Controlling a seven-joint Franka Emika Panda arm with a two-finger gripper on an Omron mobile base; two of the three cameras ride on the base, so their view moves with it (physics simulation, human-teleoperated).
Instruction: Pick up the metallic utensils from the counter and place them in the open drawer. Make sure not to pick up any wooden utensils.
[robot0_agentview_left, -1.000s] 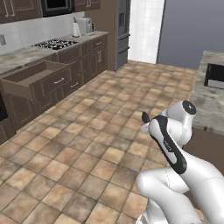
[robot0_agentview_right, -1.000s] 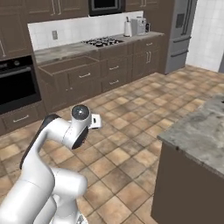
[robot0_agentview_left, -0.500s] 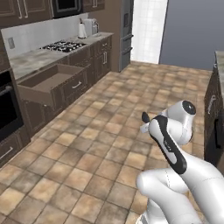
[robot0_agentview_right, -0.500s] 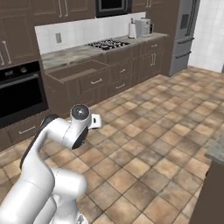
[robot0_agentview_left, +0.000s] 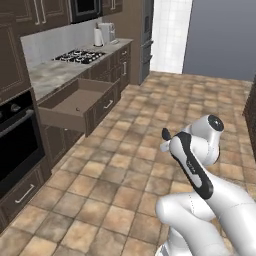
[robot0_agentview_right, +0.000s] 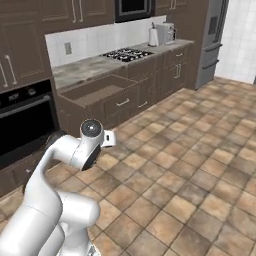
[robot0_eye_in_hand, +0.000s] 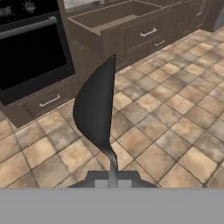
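A dark grey metal spoon (robot0_eye_in_hand: 94, 109) stands up from my gripper (robot0_eye_in_hand: 113, 180), which is shut on its thin handle; the round bowl is turned side-on in the hand view. The open drawer (robot0_agentview_left: 75, 102) (robot0_agentview_right: 97, 89) (robot0_eye_in_hand: 114, 15) juts from the dark brown wall cabinets, ahead of the hand and well apart from it, over tiled floor. In the base views my arm is folded, with the gripper (robot0_agentview_left: 165, 141) held at mid height over the floor. The counter and the wooden utensils are out of view.
A black oven (robot0_agentview_left: 15, 145) (robot0_eye_in_hand: 30, 48) sits left of the drawer. A gas stove (robot0_agentview_left: 80, 56) (robot0_agentview_right: 127, 52) and a white appliance (robot0_agentview_right: 161, 34) are on the wall worktop, with a steel fridge (robot0_agentview_right: 212, 40) at its far end. Brown tiled floor (robot0_agentview_left: 130, 165) lies open ahead.
The whole scene has shifted, so the base has moved: the wall cabinets and open drawer are nearer and the island has almost left the views. The arm's pose and its hold are unchanged.
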